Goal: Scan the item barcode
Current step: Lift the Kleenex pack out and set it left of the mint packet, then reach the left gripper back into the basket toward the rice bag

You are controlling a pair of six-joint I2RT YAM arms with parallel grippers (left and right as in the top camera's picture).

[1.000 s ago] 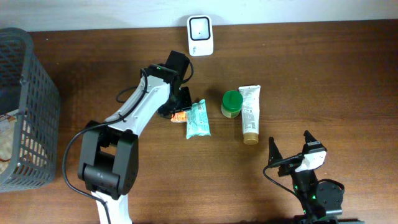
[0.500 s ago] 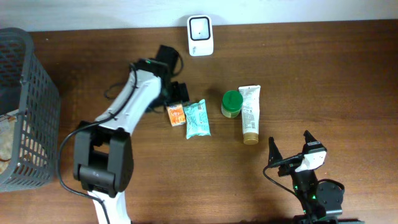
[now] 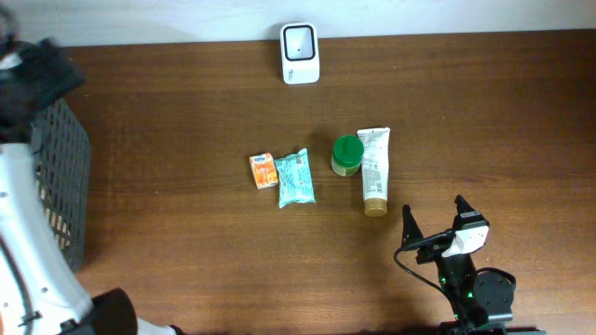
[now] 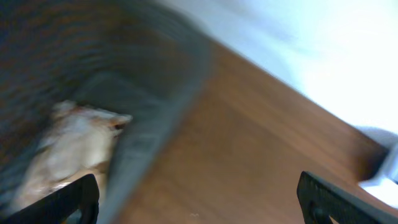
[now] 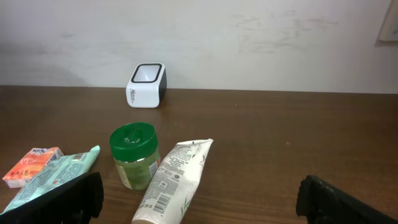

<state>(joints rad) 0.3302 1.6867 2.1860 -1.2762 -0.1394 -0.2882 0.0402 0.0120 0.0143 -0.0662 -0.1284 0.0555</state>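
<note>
Worktop (image 3: 168, 112) of dark wood carried four items in a loose row near its middle, with the white scanner (image 3: 300, 53) standing apart from them at the far edge, against the pale wall (image 5: 249, 37). Leftmost in the row was a small orange packet (image 3: 263, 171), lying flat and just beside a teal pouch (image 3: 296, 178); whether the two touched could not be told. Right of the pouch, with a clear gap, stood a green-lidded jar (image 3: 347, 154), upright, and close against its right side lay a white tube (image 3: 374, 170), flat, its cap end pointing toward the near edge. Barcode lines showed on the tube in the right wrist view; no code could be made out on the other items. Left arm (image 3: 19, 233) was at the far left of the overhead view, blurred, over the dark mesh basket (image 3: 60, 186). Left tool (image 4: 202, 202) was released, fingers spread wide with nothing between them, looking down on the basket rim; a pale bag (image 4: 74, 149) lay inside the basket, blurred. Right tool (image 3: 433, 209) sat at the near right, well apart from the row, likewise released and gripping nothing, facing the items and scanner.
</note>
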